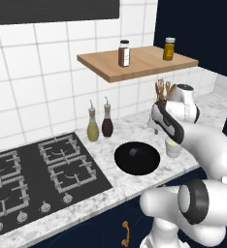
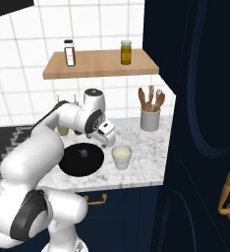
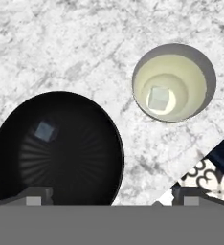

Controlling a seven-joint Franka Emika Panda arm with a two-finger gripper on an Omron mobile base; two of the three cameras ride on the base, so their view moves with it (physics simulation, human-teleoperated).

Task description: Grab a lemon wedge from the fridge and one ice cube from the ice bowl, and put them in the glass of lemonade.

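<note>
Big and white, the robot arm (image 1: 202,160) bends over the marble counter (image 2: 146,152). Its claw (image 3: 109,194) hangs above the counter with its two tips spread wide apart, and it holds nothing.

Right under the claw sits the ice bowl (image 3: 92,122), round, black and shallow. One small grey ice cube (image 3: 43,130) lies inside it, off to one side.

Just beside the bowl, not touching it, stands the glass of lemonade (image 3: 207,72). It is pale, with yellow-green drink in it. A little square cube (image 3: 158,97) shows in the middle of the drink. I cannot tell if a lemon wedge is in there too.

From the side, the ice bowl (image 1: 137,158) is between the stove (image 1: 33,179) and the glass of lemonade (image 2: 121,157). Two bottles (image 1: 100,123) stand by the tiled wall behind the bowl. A grey pot of wooden spoons (image 2: 150,112) stands further back near the dark cabinet. Two jars (image 2: 97,52) sit on the wooden shelf (image 2: 100,65) above.
</note>
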